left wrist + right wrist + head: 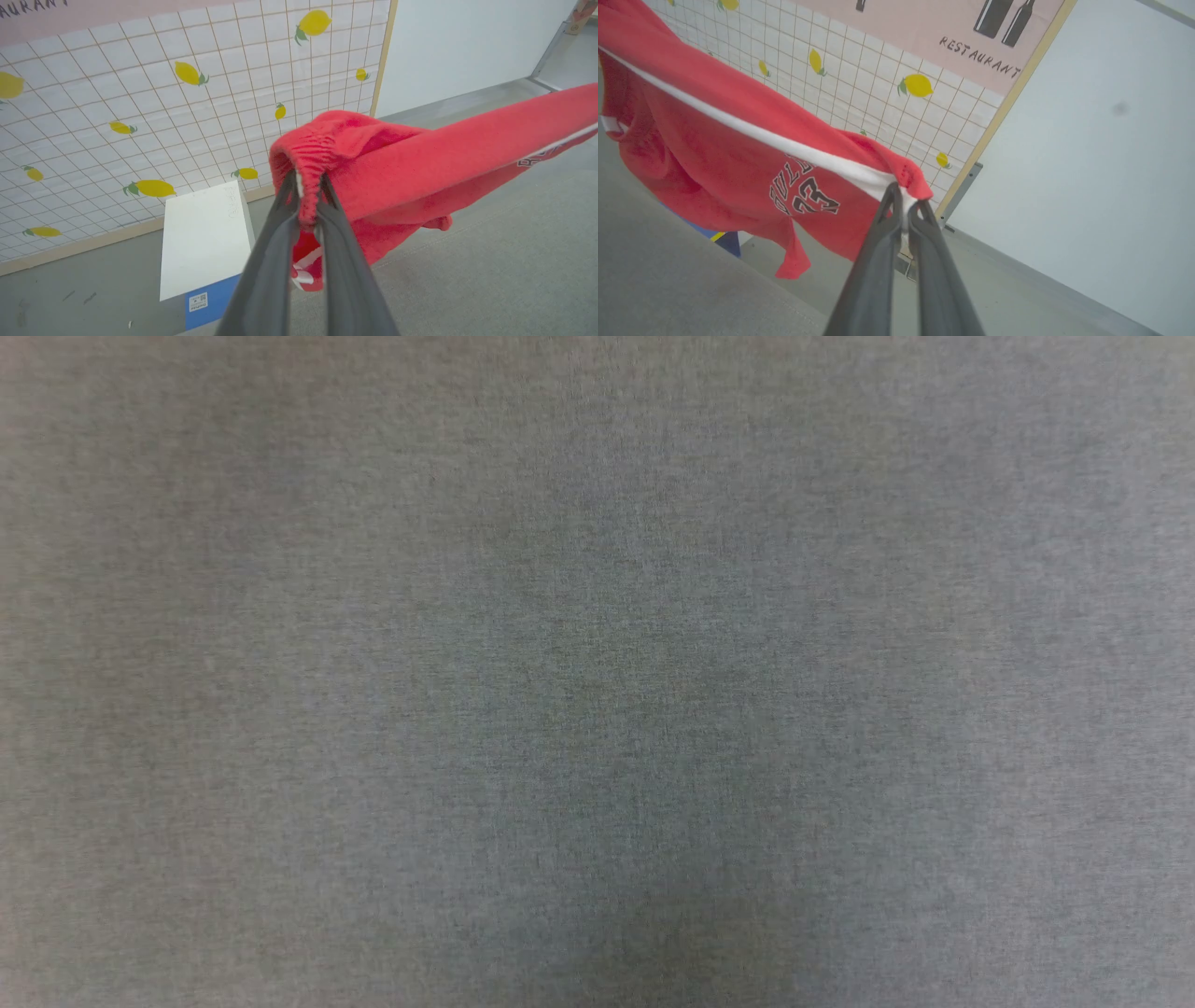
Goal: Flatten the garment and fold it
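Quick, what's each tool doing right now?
Left tool: shut on the red shorts, at the waistband.
Right tool: shut on the same shorts, at the white stripe.

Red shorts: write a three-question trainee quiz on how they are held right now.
1. True or false: the left gripper is shut on the elastic waistband of the shorts.
2. The right gripper pinches the shorts at: A the white stripe; B a pocket; C nothing.
3. Which number is in the lettering on the shorts?
Key: 1 true; 2 A; 3 23.
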Controlling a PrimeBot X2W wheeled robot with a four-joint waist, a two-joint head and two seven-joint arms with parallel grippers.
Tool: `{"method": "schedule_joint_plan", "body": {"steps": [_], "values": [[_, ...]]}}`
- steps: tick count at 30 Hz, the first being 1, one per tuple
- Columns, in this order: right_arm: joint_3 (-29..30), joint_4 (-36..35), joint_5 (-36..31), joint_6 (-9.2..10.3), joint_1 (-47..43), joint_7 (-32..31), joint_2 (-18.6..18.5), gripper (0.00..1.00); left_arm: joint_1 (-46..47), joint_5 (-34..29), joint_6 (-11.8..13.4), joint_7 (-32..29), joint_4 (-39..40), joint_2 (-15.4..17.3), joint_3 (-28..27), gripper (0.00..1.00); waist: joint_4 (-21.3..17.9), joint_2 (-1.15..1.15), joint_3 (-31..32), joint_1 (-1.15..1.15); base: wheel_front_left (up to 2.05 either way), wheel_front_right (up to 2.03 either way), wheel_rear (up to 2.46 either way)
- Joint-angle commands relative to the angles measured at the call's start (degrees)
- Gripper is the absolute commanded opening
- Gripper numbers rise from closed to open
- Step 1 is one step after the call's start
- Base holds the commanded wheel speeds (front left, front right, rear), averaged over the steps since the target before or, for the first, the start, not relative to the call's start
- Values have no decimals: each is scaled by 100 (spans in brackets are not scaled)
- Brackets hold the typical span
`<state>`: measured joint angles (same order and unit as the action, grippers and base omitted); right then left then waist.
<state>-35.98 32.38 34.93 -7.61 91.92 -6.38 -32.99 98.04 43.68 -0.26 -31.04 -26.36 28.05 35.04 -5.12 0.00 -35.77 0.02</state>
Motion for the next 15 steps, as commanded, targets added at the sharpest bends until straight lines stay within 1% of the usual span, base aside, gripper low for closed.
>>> {"method": "schedule_joint_plan", "body": {"steps": [1,4,8,12,15], "values": [[-111,131,59,12,-73,73,29,0,-180,-88,40,116,-110,-51,35,0,-13,0,-148,-2,0,0,0],[-407,310,116,12,-273,115,49,0,-575,-67,96,277,-271,-159,123,0,45,0,-165,-2,0,0,0],[-758,499,192,12,-708,186,41,0,-1366,-1,237,507,-352,-309,260,0,148,0,-43,-2,0,0,0],[-1107,572,285,12,-1269,187,-29,0,-2306,70,374,697,-247,-374,429,0,223,0,212,-2,0,0,0],[-1421,541,426,12,-1773,70,-164,0,-3067,138,458,795,-64,-386,583,0,281,0,486,-2,0,0,0]]}}
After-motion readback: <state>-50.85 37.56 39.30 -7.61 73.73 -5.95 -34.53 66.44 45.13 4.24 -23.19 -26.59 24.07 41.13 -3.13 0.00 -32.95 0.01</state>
